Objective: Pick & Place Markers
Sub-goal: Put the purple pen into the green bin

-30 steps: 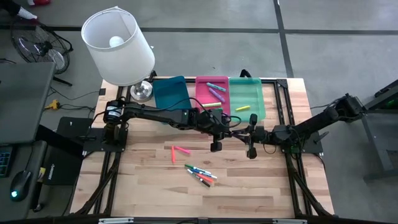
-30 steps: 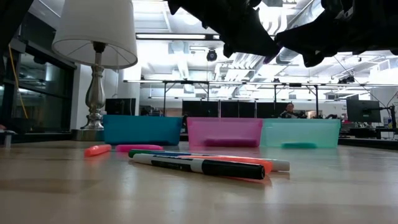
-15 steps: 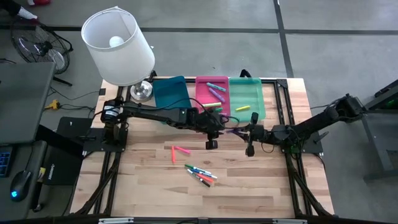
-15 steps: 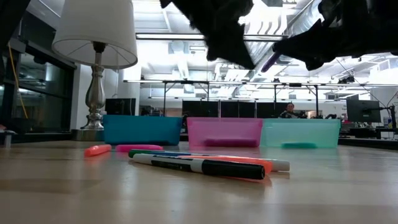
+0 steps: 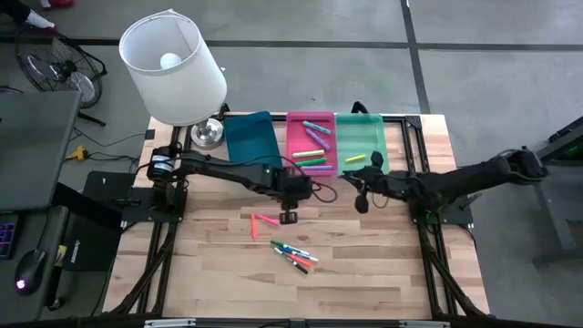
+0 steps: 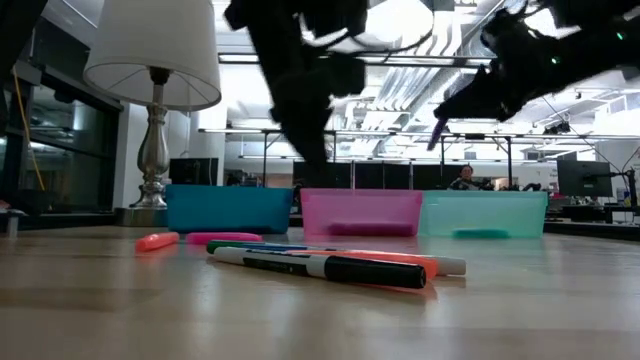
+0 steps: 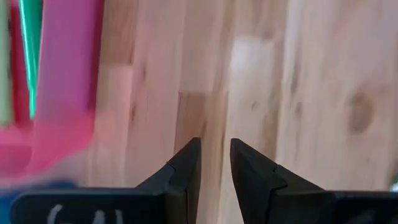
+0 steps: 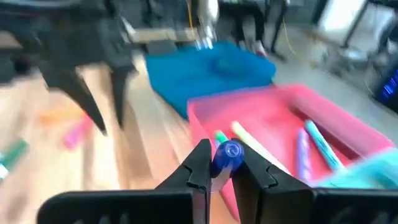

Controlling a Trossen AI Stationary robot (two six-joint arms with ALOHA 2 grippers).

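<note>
My right gripper (image 8: 219, 151) is shut on a purple marker (image 8: 231, 152) and hovers just near of the pink tray (image 5: 311, 137) and green tray (image 5: 363, 141); the high view shows the right gripper (image 5: 360, 199) there. My left gripper (image 7: 215, 147) is open on nothing over bare wood, and the high view puts the left gripper (image 5: 288, 217) left of the right one. A pink and an orange marker (image 5: 262, 221) lie flat on the table, with a cluster of markers (image 5: 294, 257) nearer. Several markers (image 5: 314, 138) lie in the pink tray, a yellow one (image 5: 355, 158) in the green. My right gripper pinches the purple marker between its two fingers. The wrist view looks along the marker at its round end (image 8: 231, 152). The marker is lifted clear of the table, and in the low view its free end (image 6: 438, 130) slants down below the fingers.
A blue tray (image 5: 249, 137) stands left of the pink one, all three in a row at the far edge. A lamp with a white shade (image 5: 173, 68) stands at the far left corner. Bare wood lies between the trays and the loose markers.
The left gripper has drawn away from the right gripper toward the table's left. The right gripper, still shut on the purple marker, has moved toward the far edge and the trays.
</note>
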